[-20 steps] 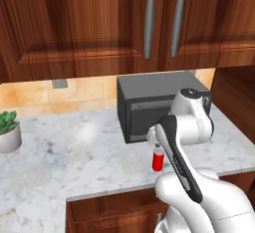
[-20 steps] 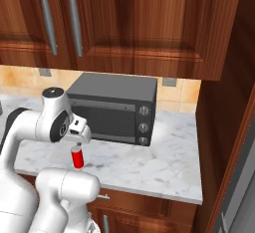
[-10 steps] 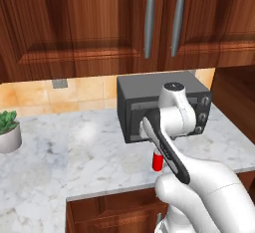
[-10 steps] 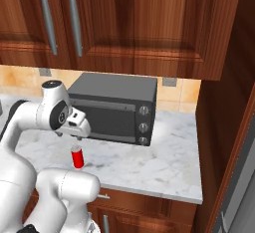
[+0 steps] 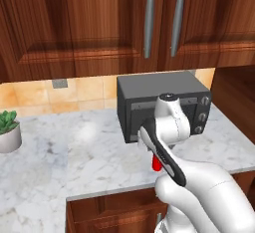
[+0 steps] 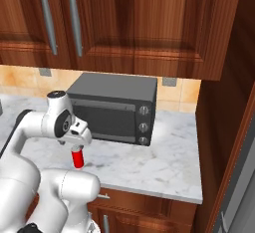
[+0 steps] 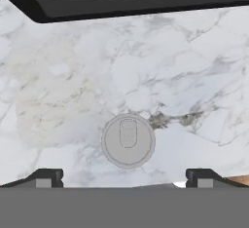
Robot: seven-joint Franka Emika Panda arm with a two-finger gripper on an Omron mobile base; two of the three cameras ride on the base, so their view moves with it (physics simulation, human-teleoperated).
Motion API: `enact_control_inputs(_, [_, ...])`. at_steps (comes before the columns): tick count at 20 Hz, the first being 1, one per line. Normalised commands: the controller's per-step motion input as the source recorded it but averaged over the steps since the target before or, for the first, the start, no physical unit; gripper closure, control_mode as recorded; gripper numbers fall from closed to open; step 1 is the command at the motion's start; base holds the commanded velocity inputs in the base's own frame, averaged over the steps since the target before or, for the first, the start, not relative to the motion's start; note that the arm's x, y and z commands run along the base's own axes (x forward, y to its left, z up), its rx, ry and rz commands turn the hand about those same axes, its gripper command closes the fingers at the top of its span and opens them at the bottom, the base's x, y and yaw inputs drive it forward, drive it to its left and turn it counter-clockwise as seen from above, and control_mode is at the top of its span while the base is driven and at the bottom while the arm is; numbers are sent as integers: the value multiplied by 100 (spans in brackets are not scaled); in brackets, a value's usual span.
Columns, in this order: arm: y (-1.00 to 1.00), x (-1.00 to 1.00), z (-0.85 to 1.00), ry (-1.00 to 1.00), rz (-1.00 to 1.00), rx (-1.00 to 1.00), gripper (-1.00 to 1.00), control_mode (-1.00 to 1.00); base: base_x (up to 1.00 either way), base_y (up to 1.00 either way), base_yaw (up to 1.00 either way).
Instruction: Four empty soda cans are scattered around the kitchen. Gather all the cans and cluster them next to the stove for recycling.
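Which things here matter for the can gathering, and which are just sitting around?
For the job:
- small red soda can with silver top, upright on the white marble counter
- open two-finger gripper, directly above the can

Lying about:
- dark grey toaster oven behind the can
- green potted plant
- wooden wall cabinets

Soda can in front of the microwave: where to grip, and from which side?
Grip the soda can around its round side wall just below the silver top, coming straight down from above. It stands upright on the marble counter with free space all round, and the open gripper looks nearly centred over it.
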Motion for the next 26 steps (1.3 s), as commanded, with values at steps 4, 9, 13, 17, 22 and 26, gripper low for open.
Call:
enact_control_inputs(4, [0, 2, -51, 0, 0, 0, -100, -100, 0, 0, 0])
enact_control_inputs(9, [-3, 23, 6, 6, 0, 0, -100, -100, 0, 0, 0])
enact_control_inputs(13, [-1, 9, 7, 2, 0, 0, -100, -100, 0, 0, 0])
enact_control_inputs(17, [0, 0, 0, 0, 0, 0, -100, -100, 0, 0, 0])
enact_control_inputs(22, [0, 13, -12, 0, 0, 0, -100, -100, 0, 0, 0])
enact_control_inputs(26, [0, 11, -23, 0, 0, 0, -100, -100, 0, 0, 0])
